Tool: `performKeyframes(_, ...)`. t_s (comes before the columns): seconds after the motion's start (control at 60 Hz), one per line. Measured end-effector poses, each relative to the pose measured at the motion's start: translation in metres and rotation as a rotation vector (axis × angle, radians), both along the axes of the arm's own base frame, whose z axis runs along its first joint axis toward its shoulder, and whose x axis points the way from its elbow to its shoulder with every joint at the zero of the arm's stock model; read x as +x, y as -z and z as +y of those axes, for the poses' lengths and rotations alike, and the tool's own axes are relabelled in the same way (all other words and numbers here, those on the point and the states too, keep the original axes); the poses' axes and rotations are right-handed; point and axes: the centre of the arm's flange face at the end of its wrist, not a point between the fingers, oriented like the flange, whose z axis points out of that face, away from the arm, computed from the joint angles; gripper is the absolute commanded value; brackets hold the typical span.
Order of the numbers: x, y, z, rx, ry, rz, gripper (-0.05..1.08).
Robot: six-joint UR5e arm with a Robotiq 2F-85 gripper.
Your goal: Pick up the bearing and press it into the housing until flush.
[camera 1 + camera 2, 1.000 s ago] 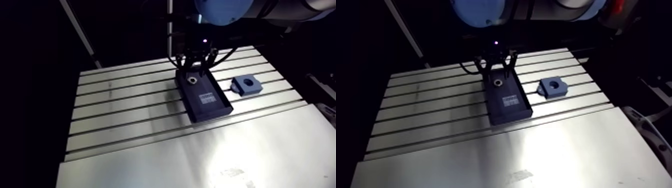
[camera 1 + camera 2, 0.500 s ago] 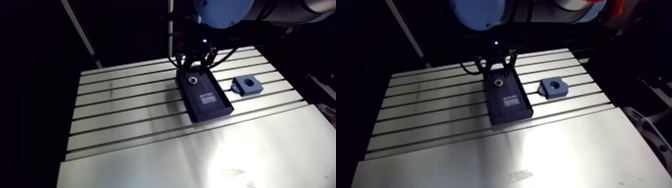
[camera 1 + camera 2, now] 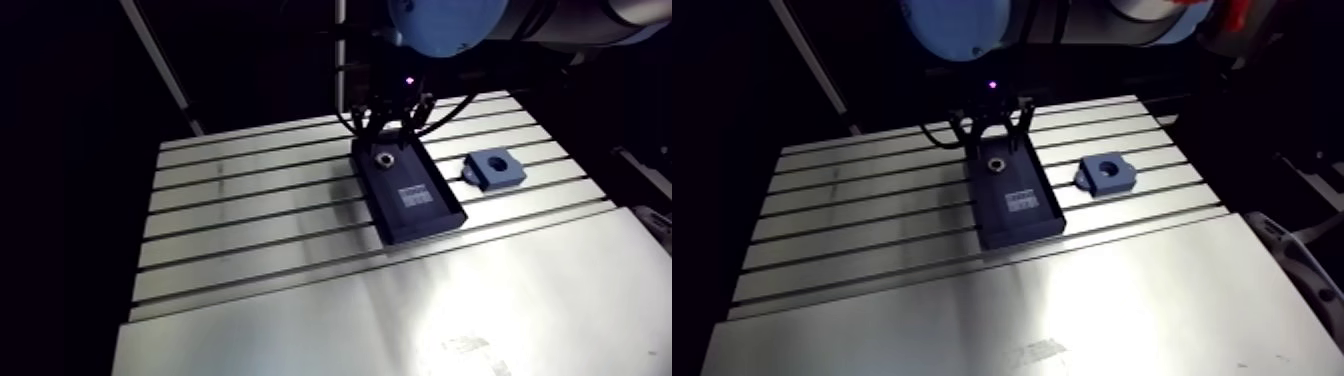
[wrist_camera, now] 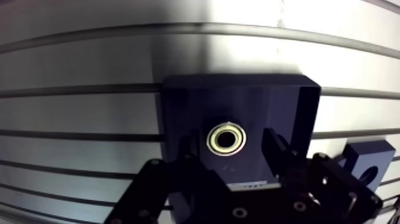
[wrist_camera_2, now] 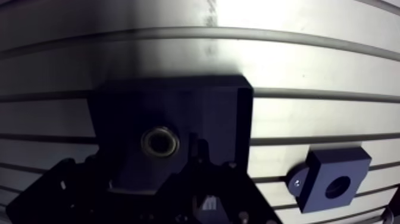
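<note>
A small metal ring bearing point(image 4: 226, 139) lies flat in the far end of a dark rectangular tray point(image 4: 238, 89). My gripper point(image 4: 231, 154) hangs just above it, open, with one dark finger point(image 4: 186, 152) on each side of the bearing and neither touching it. In the arm view the gripper point(image 3: 391, 138) stands over the tray's far end point(image 3: 383, 158). The blue housing block point(image 5: 333, 180) with a round bore lies on the table beside the tray, to its right in the arm view point(image 3: 494, 168).
A white label point(image 3: 415, 196) sits on the tray floor nearer the front. The slotted table point(image 3: 250, 210) runs out to the left, and a smooth metal plate point(image 3: 400, 320) covers the front.
</note>
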Motion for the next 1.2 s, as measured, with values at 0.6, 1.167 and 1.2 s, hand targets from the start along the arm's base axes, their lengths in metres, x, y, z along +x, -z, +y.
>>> performKeyframes(0.6, 0.001, 0.010, 0.002, 0.001, 0.000, -0.018, 0.36)
performKeyframes(1.167, 0.002, 0.012, 0.000, 0.001, -0.003, -0.022, 0.38)
performKeyframes(1.2, 0.002, 0.012, 0.000, 0.002, -0.003, -0.022, 0.39)
